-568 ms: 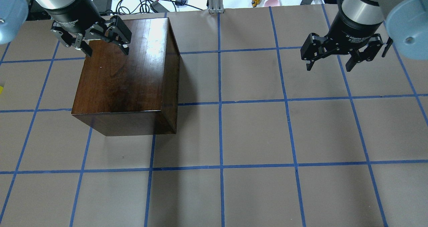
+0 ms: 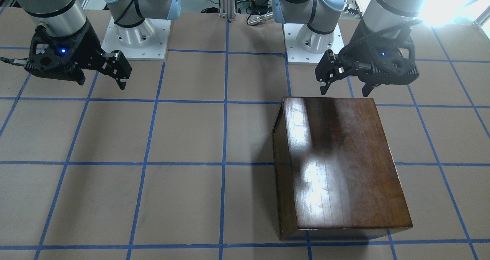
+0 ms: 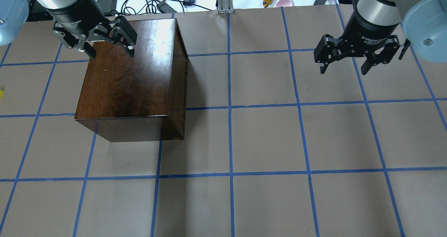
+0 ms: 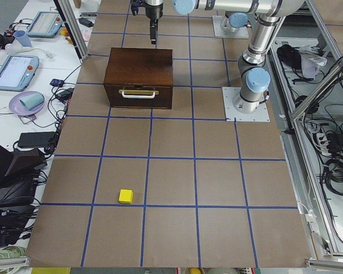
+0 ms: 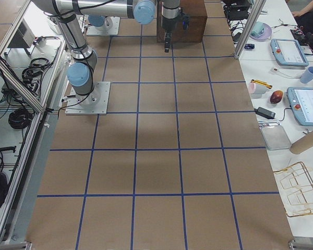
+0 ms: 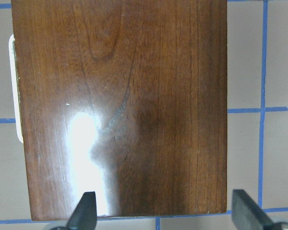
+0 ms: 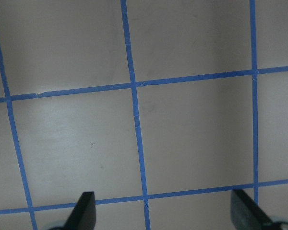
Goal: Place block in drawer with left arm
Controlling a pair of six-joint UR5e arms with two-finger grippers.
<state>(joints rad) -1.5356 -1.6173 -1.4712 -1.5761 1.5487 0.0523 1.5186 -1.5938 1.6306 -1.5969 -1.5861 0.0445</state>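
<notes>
In the front-facing view, we see the left gripper (image 2: pixel 345 90) hanging high by the robot-side edge of the dark cabinet (image 2: pixel 344 164), jaws spread wide and holding nothing. The right gripper (image 2: pixel 101 83) hangs well apart over the table (image 2: pixel 183 137), equally wide and empty.

From overhead, we find the left gripper (image 3: pixel 111 52) above the cabinet's glossy top and the right gripper (image 3: pixel 344 70) above bare brown paper crossed by blue tape (image 3: pixel 229 108).

From the left end, we see the drawer (image 4: pixel 138 96) fully shut in the cabinet, its metal pull (image 4: pixel 138 91) facing us. The yellow block (image 4: pixel 126 196) lies on the table well apart from the drawer front, touching nothing else.

From the right end, the right gripper (image 5: pixel 168 46) hangs in front of the cabinet; we cannot tell its opening there.

The left wrist view shows 2 fingertips (image 6: pixel 85 208) far apart, with the cabinet top below. The right wrist view shows 2 spread fingertips (image 7: pixel 82 210) above taped paper.
</notes>
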